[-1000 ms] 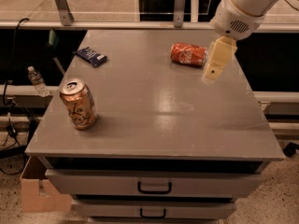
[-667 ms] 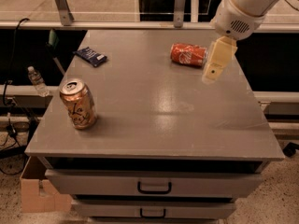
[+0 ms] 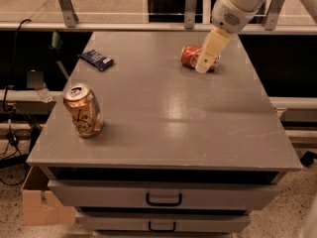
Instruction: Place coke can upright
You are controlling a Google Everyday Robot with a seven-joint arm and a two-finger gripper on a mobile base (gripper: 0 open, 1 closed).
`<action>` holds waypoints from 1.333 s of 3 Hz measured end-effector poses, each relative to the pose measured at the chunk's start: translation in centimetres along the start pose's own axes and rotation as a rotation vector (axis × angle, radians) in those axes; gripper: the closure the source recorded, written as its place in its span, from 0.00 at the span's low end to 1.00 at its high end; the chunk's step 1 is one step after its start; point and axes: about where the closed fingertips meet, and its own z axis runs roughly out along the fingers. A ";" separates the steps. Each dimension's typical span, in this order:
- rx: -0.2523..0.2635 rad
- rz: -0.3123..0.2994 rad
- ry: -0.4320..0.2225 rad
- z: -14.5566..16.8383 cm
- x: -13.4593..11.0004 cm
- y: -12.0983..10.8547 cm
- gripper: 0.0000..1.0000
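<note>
— So, where is the coke can [image 3: 189, 56]?
— It lies on its side toward 1 o'clock from the middle of the grey table [image 3: 163, 118], near the far edge. It is red, with pale lettering on its side.

— And the gripper?
— The pale gripper [image 3: 204, 65] hangs down from the white arm at the top right. It sits directly in front of the can's right half and hides it. Whether it touches the can, and whether it is spread or closed up, I cannot tell.

— What else is around?
— A gold-brown can [image 3: 83, 110] stands upright at 8 o'clock, well apart from the red one. A dark blue packet [image 3: 97, 59] lies flat at 11 o'clock. Drawers [image 3: 99, 195] sit under the tabletop. A cardboard box [image 3: 42, 207] rests on the floor at 7 o'clock.
</note>
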 end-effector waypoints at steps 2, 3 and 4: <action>-0.048 0.114 0.016 8.0 -2.6 -4.6 0.00; -0.087 0.154 0.070 11.8 -2.9 -5.3 0.00; -0.103 0.194 0.124 13.9 -2.1 -5.6 0.19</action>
